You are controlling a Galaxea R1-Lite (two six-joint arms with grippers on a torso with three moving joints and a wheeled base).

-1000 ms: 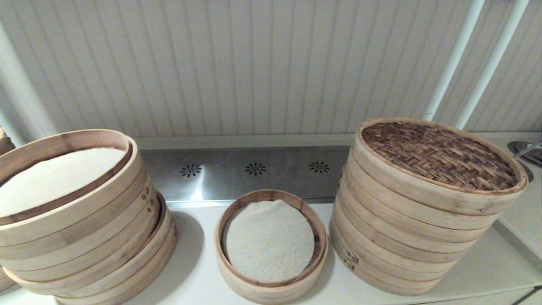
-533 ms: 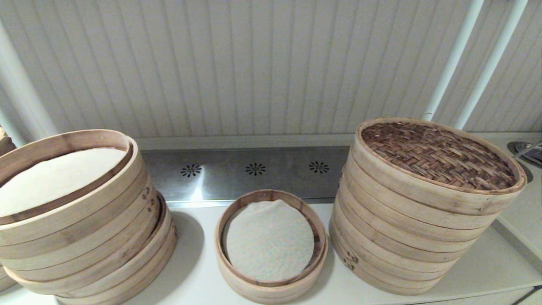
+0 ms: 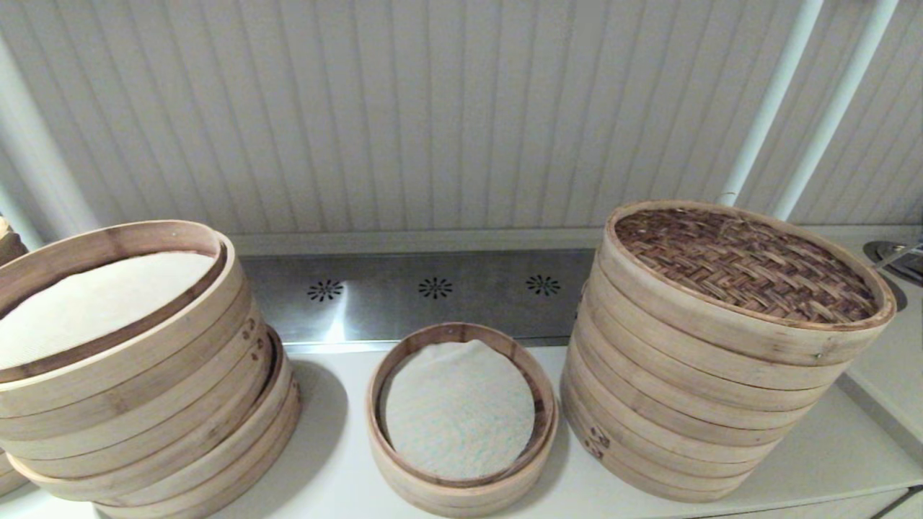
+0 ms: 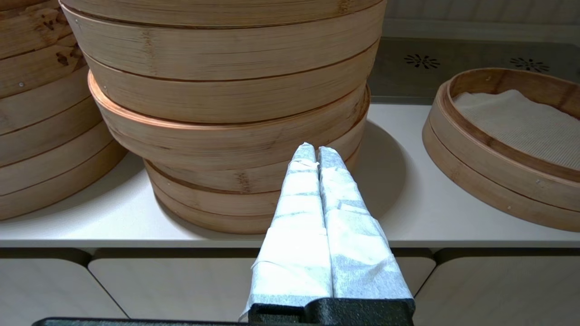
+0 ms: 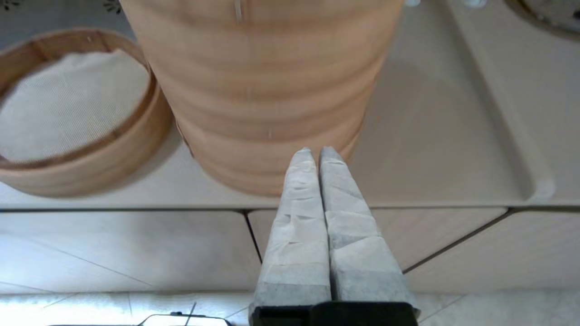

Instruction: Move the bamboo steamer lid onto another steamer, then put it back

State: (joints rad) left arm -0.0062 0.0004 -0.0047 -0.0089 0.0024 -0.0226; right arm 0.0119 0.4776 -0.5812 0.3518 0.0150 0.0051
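Your left gripper [image 4: 316, 151] and right gripper [image 5: 316, 154] are both closed and empty; the bamboo steamer lid [image 3: 746, 263] tops the right-hand stack.

The head camera looks forward and down on the desk [image 3: 339, 461] from above. Each wrist camera sits low before the desk's front edge, looking along its pressed-together fingers [image 4: 317, 158] [image 5: 312, 156] at a tall stack close ahead. All three views share the small steamer [image 3: 461, 404] [image 4: 507, 145] [image 5: 77, 113].

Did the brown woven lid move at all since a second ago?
No. The bamboo steamer lid sits atop the tall right stack, its rim lined up the same against the white pipes behind.
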